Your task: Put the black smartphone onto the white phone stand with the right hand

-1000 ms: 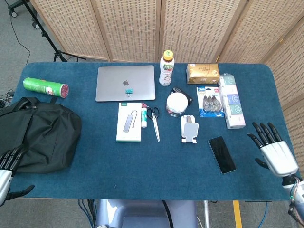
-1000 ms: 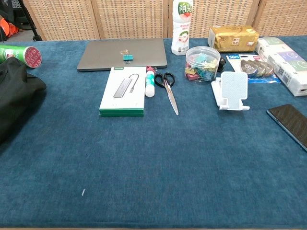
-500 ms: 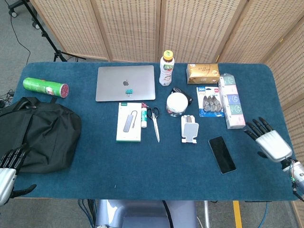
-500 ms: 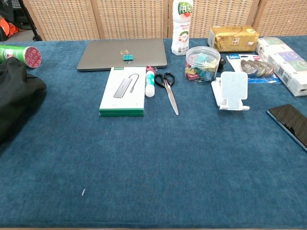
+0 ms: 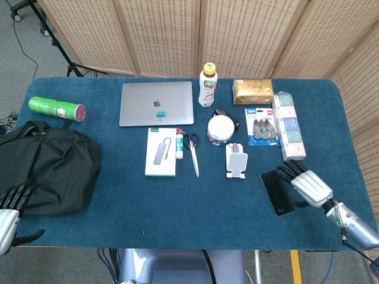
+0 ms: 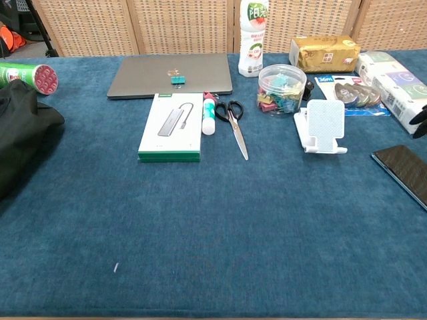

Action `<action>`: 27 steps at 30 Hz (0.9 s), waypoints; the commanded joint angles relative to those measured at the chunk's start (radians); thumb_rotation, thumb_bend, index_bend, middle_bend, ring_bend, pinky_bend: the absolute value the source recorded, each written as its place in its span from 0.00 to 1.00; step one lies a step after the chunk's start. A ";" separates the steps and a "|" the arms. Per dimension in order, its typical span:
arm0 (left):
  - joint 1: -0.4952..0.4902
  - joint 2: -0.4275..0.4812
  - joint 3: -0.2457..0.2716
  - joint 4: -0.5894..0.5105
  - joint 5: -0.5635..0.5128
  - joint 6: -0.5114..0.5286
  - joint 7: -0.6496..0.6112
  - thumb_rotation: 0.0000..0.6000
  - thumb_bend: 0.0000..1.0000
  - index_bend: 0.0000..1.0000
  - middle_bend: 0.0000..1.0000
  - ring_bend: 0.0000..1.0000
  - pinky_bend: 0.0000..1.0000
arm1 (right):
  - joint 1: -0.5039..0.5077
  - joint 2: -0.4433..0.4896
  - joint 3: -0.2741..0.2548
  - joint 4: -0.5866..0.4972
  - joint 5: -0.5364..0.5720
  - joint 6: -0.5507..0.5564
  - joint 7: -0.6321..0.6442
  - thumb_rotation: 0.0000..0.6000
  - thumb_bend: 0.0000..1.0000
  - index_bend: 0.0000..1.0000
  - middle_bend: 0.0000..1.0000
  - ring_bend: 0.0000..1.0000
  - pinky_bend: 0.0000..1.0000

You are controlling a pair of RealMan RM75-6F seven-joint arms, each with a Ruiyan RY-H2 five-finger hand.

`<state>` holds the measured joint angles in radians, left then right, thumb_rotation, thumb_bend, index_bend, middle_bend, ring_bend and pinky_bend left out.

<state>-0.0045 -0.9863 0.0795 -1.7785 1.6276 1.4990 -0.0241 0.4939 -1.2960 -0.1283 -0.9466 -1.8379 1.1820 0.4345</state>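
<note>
The black smartphone (image 5: 276, 192) lies flat on the blue table, right of centre; the chest view shows the black smartphone (image 6: 403, 171) at its right edge. The white phone stand (image 5: 237, 161) stands upright just to its upper left, and the chest view shows the white phone stand (image 6: 323, 126) bare. My right hand (image 5: 307, 184) hovers over the phone's right edge, fingers spread, holding nothing; only its dark fingertips (image 6: 420, 124) enter the chest view. My left hand (image 5: 9, 213) hangs off the table's front left corner, fingers apart and empty.
A clear tub of clips (image 5: 221, 129), scissors (image 5: 192, 151) and a boxed hub (image 5: 161, 152) lie left of the stand. Tape packs (image 5: 261, 127), white boxes (image 5: 288, 125), a tissue pack (image 5: 253, 91), bottle (image 5: 206, 85) and laptop (image 5: 156, 103) sit behind. A black bag (image 5: 50, 165) fills the left.
My right hand has moved left from the table's right edge until its fingers reach over the smartphone. The phone, the stand and my left hand have stayed put.
</note>
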 commanded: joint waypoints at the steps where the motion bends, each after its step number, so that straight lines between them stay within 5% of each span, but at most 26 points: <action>1: 0.000 0.000 0.000 0.000 0.000 0.000 0.001 1.00 0.00 0.00 0.00 0.00 0.06 | 0.052 0.054 0.016 -0.151 0.069 -0.126 -0.073 1.00 0.00 0.19 0.13 0.02 0.05; 11: 0.000 0.002 -0.003 0.001 -0.006 0.001 -0.006 1.00 0.00 0.00 0.00 0.00 0.06 | 0.095 0.027 0.080 -0.229 0.205 -0.259 -0.186 1.00 0.00 0.19 0.14 0.02 0.05; 27: -0.001 -0.001 -0.004 0.000 -0.012 -0.003 -0.003 1.00 0.00 0.00 0.00 0.00 0.06 | 0.125 -0.001 0.085 -0.275 0.278 -0.356 -0.200 1.00 0.00 0.19 0.16 0.04 0.05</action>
<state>-0.0055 -0.9873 0.0759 -1.7789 1.6155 1.4956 -0.0270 0.6145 -1.2901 -0.0488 -1.2207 -1.5720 0.8376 0.2289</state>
